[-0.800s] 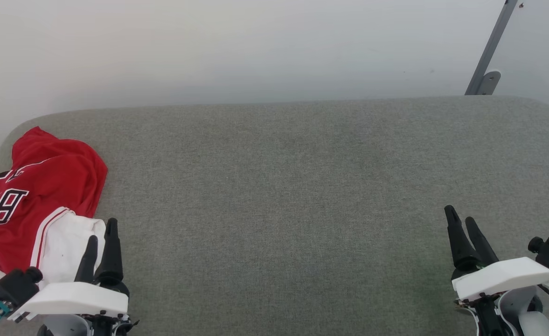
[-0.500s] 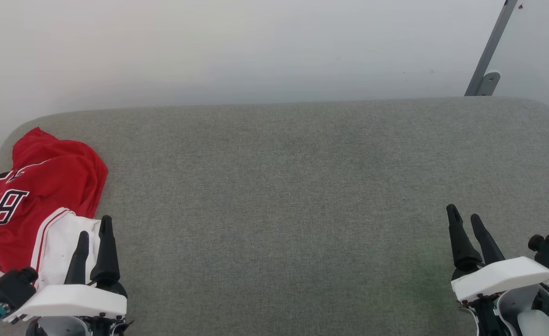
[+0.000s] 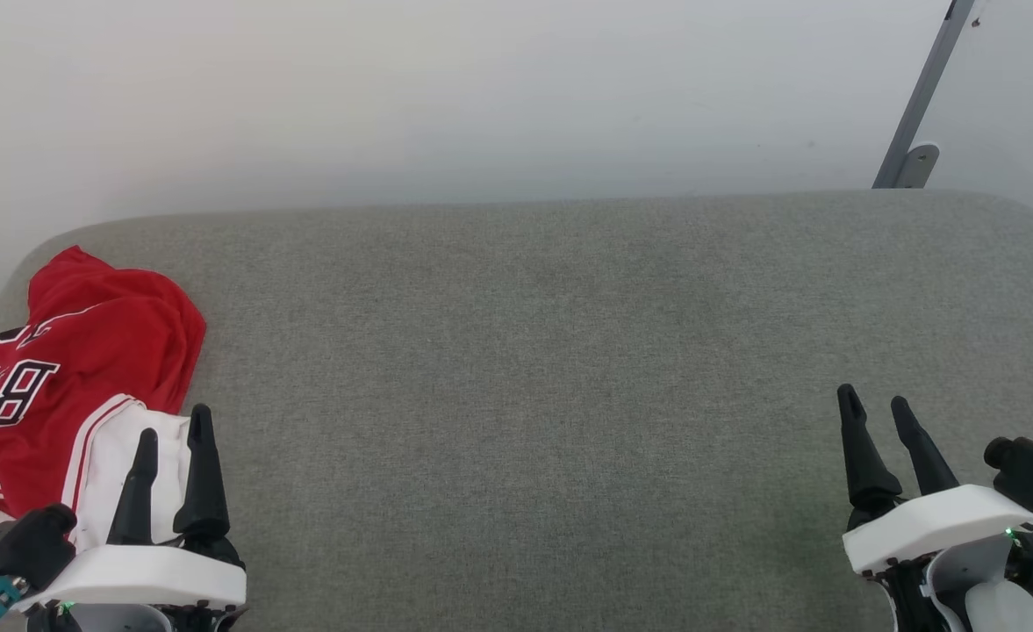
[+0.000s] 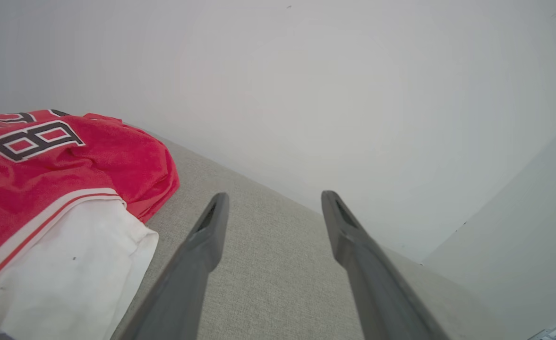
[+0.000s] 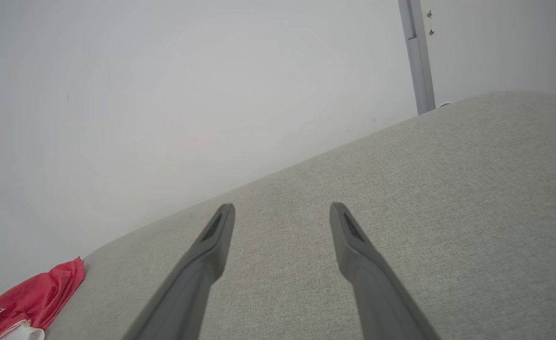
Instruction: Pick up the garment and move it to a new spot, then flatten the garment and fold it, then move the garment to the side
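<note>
From the head camera I see the shirt (image 3: 77, 360) bunched in a red heap at the far left end of the grey bench (image 3: 525, 351). Its left side is cut off by the frame edge, so I can read only a black, white-outlined "B" and fragments of other letters. A white sleeve (image 3: 108, 465) with red-and-white striped trim lies on the near side of the heap. The left tool (image 3: 172, 421) stands low at the left with its two dark fingers apart and nothing between them. They overlap the sleeve's right edge in this view, and I cannot tell from here whether they touch it. The right tool (image 3: 871, 395) is well away at the lower right, fingers also spread and empty over bare fabric. A pale wall (image 3: 393, 88) rises behind the bench, and a slanted metal strut (image 3: 920, 96) runs out of the top edge. In the left wrist camera the left tool (image 4: 274, 196) gapes over bare bench, with the sleeve just beside its left finger. The shirt runs off the left and bottom edges. In the right wrist camera the right tool (image 5: 282, 208) is wide open over the bench. Only a red corner of the shirt (image 5: 37, 297) peeks in at the bottom left, its lettering too cropped to read.
</note>
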